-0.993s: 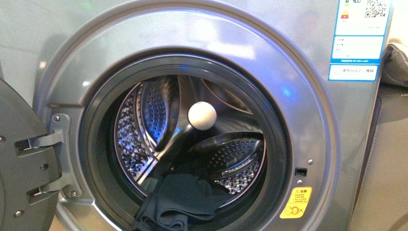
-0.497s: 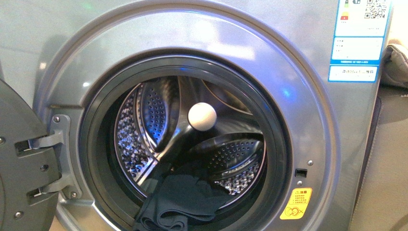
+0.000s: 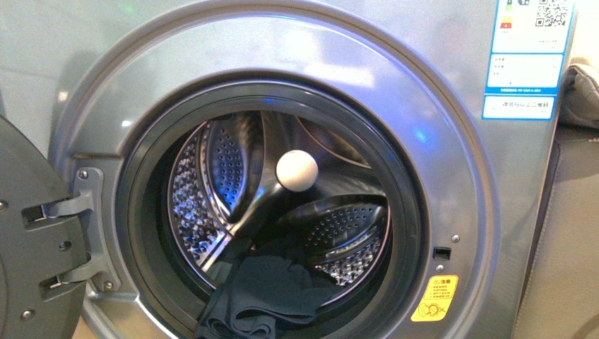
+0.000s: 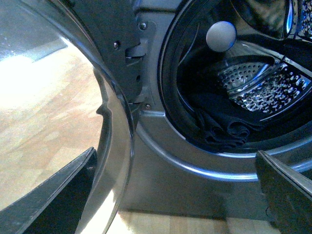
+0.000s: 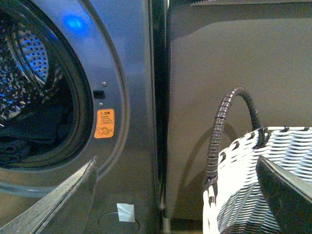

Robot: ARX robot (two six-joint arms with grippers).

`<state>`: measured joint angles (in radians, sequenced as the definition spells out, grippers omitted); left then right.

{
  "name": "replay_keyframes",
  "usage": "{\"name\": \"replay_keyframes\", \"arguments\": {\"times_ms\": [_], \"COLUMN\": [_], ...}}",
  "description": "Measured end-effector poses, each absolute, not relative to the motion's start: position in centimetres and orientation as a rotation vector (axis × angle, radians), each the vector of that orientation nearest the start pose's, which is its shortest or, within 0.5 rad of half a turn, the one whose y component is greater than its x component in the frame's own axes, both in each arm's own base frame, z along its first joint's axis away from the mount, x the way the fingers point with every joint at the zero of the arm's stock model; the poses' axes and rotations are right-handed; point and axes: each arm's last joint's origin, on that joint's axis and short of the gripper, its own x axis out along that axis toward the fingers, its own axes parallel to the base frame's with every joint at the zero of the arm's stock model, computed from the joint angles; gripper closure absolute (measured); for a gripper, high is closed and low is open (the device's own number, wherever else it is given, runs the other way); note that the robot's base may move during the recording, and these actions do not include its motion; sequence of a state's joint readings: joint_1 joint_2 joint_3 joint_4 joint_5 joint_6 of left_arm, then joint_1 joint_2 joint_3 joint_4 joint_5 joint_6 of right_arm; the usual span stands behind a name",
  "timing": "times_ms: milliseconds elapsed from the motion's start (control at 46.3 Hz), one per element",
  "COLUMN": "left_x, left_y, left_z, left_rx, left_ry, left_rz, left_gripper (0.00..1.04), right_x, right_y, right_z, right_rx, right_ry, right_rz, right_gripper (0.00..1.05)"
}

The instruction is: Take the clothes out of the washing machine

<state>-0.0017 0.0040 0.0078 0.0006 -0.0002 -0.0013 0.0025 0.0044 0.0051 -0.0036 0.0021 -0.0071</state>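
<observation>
**Limp shirt at the drum's lip, both arms outside**

The clothes lie rumpled inside the washing machine, at the bottom front of its drum, with a fold reaching the gasket. I judge them light, limp and likely to drape, so I'd pinch the bunched fold nearest the opening. My left gripper faces that opening from low outside, fingers spread. My right gripper, also spread and empty, sits off the machine's right side near a woven basket.

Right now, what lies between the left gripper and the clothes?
Left wrist view: only the washer rim and dark gasket stand before the clothes.
</observation>
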Motion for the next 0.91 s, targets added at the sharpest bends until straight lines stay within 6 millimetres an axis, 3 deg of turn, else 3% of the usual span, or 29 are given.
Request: {"name": "replay_keyframes", "arguments": {"times_ms": [907], "left_x": [9.75], "left_y": [-0.02], "left_z": [16.59], "left_rx": [-0.001], "left_ry": [-0.004], "left_rz": [-0.002], "left_gripper": [0.06], "right_x": [9.77], "right_y": [0.02], "right_z": [16.46], "right_rx": [-0.007], "right_ry": [0.003], "right_rz": [0.000], "right_gripper": [0.08]}}
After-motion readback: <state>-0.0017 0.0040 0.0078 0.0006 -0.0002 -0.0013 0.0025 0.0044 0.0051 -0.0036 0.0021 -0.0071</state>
